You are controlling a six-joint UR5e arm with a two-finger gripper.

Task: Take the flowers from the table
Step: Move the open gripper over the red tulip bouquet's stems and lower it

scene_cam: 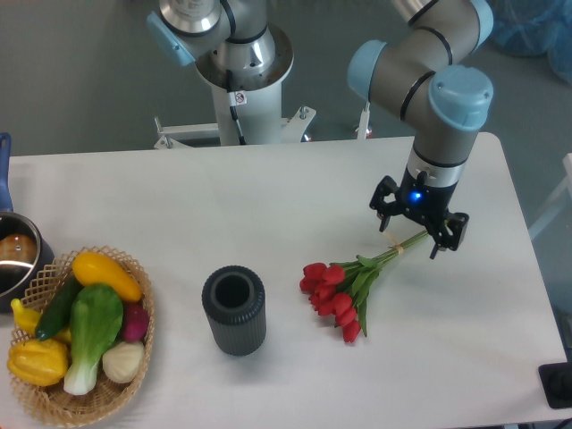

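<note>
The flowers [344, 286], a bunch of red tulips with green leaves and pale green stems, lie on the white table [268, 206] right of centre. The red heads point to the lower left and the stems run up to the right. My gripper [413, 238] hangs over the stem ends at the upper right of the bunch. Its two dark fingers [441, 241] are spread apart, one on each side of the stems, with nothing between them held. Whether the fingertips touch the table cannot be told.
A dark grey ribbed cylindrical vase [234, 310] stands left of the flowers. A wicker basket [134, 268] of yellow and green vegetables sits at the lower left. A metal pot [13, 259] stands at the left edge. The robot base [241, 63] is behind the table.
</note>
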